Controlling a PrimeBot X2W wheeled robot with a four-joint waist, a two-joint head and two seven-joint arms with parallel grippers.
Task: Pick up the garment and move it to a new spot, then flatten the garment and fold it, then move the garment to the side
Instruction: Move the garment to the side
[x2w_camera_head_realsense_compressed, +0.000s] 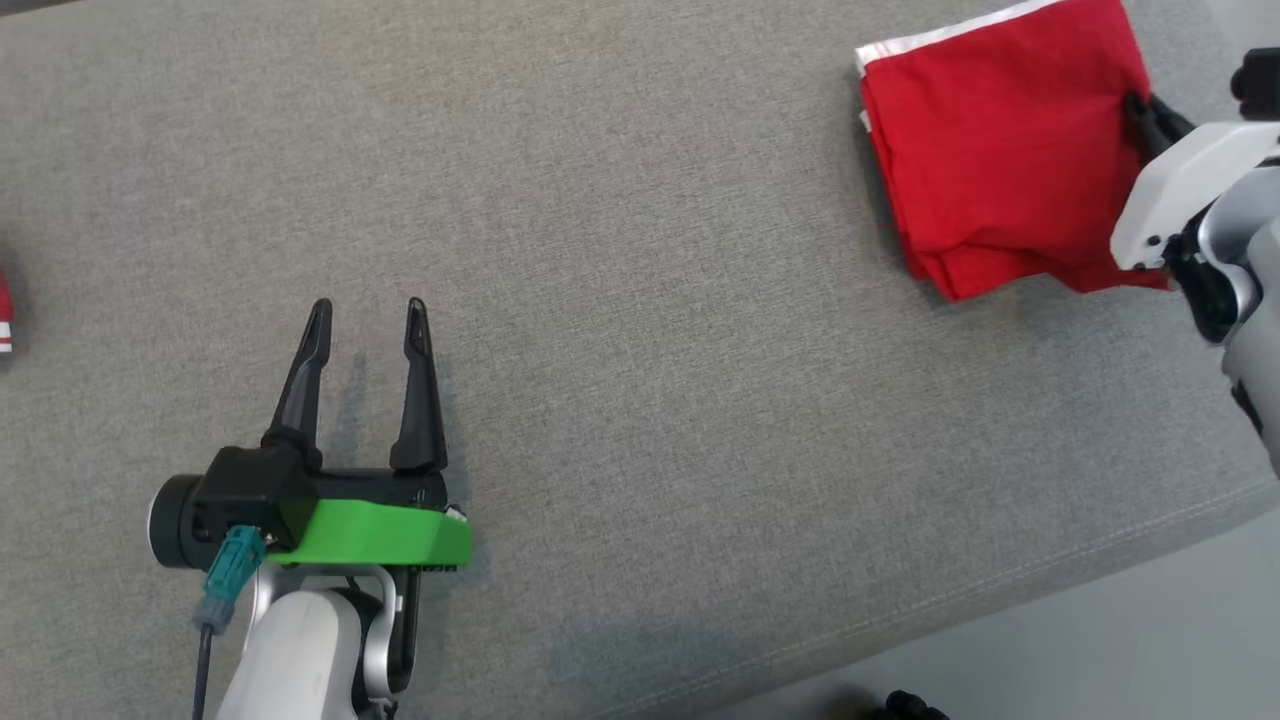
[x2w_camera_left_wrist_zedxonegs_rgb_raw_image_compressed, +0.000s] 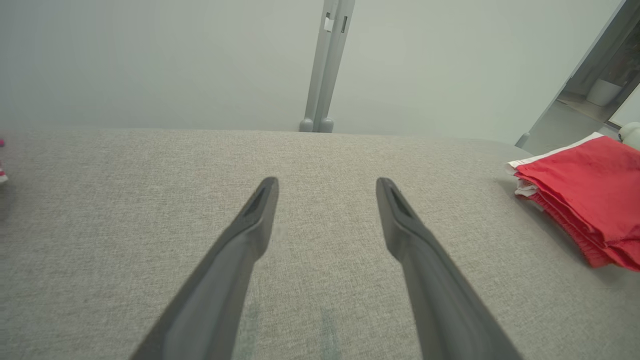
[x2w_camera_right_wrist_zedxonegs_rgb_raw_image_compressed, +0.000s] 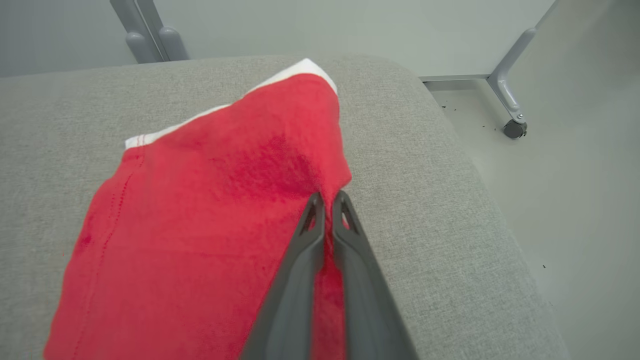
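Scanning from the far left edge: a red-and-white item (x2w_camera_head_realsense_compressed: 4, 312) lay partly out of frame on the grey upholstered surface (x2w_camera_head_realsense_compressed: 650, 250). Left gripper (x2w_camera_head_realsense_compressed: 368, 310) was over that surface, fingers spread wide. Folded red garment (x2w_camera_head_realsense_compressed: 1000, 150), white-trimmed, lay at the far right near the rounded corner. Right gripper (x2w_camera_right_wrist_zedxonegs_rgb_raw_image_compressed: 328, 197) had its fingers pressed together, pinching the garment's right edge.

Two red items (one a folded garment (x2w_camera_head_realsense_compressed: 1000, 150)), two hands (x2w_camera_head_realsense_compressed: 368, 306) (x2w_camera_head_realsense_compressed: 1140, 104)

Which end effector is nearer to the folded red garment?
Right. The right end effector grips the folded red garment at its edge; the left end effector stands open, far from it.
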